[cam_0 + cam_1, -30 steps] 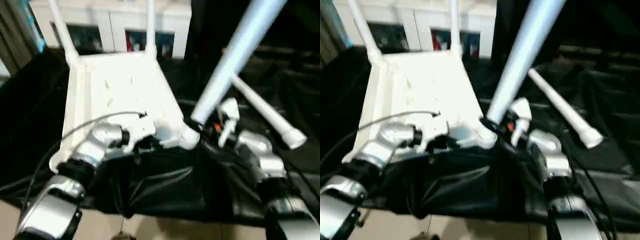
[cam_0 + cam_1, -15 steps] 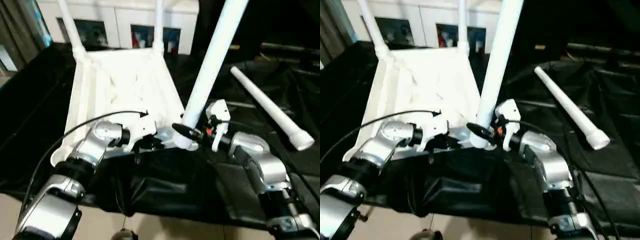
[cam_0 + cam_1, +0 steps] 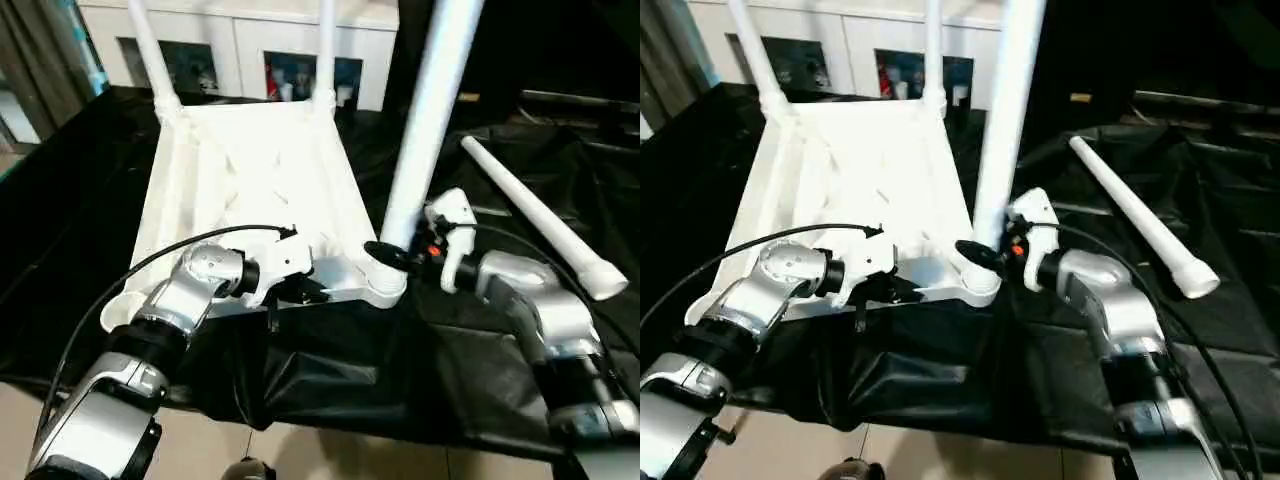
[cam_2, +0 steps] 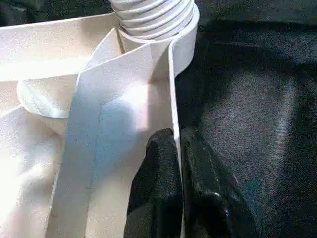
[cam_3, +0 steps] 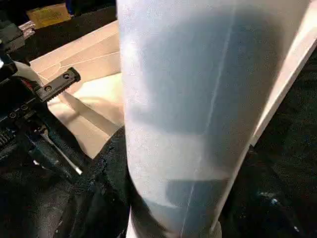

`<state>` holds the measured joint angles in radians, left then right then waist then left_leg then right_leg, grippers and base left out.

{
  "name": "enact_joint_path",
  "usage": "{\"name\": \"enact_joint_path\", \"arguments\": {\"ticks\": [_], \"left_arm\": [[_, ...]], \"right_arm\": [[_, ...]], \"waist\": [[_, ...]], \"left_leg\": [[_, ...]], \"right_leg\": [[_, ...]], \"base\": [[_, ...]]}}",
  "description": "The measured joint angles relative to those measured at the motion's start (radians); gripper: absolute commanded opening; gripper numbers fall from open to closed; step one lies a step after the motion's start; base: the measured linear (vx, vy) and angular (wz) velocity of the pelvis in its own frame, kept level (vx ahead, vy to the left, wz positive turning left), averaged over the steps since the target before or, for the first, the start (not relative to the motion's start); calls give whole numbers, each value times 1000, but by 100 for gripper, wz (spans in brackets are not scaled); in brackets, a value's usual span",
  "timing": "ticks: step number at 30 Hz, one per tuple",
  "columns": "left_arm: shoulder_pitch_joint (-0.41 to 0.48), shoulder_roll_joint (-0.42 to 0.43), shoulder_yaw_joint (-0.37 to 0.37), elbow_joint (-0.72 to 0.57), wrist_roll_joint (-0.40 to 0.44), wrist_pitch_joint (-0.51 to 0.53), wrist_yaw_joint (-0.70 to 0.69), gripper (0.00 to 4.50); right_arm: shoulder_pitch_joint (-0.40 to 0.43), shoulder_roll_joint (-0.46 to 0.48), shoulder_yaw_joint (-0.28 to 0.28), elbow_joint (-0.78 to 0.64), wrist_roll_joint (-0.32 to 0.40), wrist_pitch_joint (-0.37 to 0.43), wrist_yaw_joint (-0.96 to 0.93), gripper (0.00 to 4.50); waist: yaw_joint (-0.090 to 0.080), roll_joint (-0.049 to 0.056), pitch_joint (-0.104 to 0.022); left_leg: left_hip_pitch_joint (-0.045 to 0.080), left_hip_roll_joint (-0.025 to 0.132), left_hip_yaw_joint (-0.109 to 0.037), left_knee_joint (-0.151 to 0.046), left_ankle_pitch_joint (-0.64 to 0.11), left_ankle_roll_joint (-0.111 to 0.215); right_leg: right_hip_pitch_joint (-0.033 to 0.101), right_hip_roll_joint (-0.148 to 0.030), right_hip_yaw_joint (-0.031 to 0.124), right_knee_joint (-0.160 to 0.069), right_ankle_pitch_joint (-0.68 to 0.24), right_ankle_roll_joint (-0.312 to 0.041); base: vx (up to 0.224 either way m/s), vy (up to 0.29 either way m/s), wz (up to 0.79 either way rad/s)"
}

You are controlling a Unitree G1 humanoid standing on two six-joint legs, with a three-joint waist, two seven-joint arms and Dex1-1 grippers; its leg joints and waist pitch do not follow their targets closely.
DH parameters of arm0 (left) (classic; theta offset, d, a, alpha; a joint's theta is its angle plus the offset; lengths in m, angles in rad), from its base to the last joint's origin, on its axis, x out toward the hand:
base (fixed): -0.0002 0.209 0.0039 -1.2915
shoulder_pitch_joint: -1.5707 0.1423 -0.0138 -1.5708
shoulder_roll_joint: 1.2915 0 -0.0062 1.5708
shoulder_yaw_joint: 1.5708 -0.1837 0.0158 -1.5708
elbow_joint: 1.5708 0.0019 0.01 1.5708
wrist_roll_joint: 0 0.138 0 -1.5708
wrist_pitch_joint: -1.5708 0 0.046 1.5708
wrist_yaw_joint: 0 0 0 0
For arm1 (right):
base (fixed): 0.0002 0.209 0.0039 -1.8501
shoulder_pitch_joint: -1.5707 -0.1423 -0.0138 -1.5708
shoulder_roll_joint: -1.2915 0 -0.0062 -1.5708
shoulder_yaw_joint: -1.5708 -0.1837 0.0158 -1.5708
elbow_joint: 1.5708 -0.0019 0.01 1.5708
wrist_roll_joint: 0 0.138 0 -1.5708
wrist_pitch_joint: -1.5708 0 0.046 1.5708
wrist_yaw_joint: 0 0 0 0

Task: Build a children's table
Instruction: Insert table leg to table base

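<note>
I count one children's table point(image 3: 250, 190) lying upside down on the black-covered work table point(image 3: 60, 220), ribbed underside up, its long axis running away from me. Four legs in all: two stand upright in the far corner sockets, the far left leg point(image 3: 150, 45) and the far right leg point(image 3: 325, 50). My left gripper point(image 4: 177, 163) has its two fingers pressed together on the table's thin near rim, pinching it just beside the near right socket. Next, a third leg point(image 3: 430, 110) rises almost upright from the near right corner socket point(image 3: 385, 285); my right gripper point(image 3: 400, 255) is closed around its lower end, just above the socket. Furthest right, the fourth leg point(image 3: 540, 215) lies loose on the black cover, pointing diagonally away, its flared end nearest me
</note>
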<state>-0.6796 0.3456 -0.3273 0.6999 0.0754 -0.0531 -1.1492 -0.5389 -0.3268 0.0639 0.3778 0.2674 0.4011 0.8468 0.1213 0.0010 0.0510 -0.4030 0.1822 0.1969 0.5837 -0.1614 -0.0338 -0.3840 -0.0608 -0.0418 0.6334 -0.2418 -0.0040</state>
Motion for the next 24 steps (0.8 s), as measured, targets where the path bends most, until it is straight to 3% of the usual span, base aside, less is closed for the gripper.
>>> {"name": "enact_joint_path", "arguments": {"ticks": [8,15,24], "left_arm": [[2,7,1,0,2,0,3,0],[2,4,1,0,7,0,7,0],[0,0,1,7,9,-3,13,0]], "right_arm": [[-91,1,18,115,-2,42,39,188],[-64,32,-84,175,80,38,29,188],[16,85,-165,177,138,-67,8,188]], "waist": [[-7,0,0],[-4,-1,0],[-2,0,0]], "left_leg": [[0,2,0,6,-1,0],[0,2,0,8,-1,0],[0,3,0,9,-1,0]], "right_leg": [[0,0,-1,6,0,0],[0,0,-1,7,0,0],[0,0,-1,9,0,0]], "base": [[0,0,0],[0,0,0],[0,0,0]]}}
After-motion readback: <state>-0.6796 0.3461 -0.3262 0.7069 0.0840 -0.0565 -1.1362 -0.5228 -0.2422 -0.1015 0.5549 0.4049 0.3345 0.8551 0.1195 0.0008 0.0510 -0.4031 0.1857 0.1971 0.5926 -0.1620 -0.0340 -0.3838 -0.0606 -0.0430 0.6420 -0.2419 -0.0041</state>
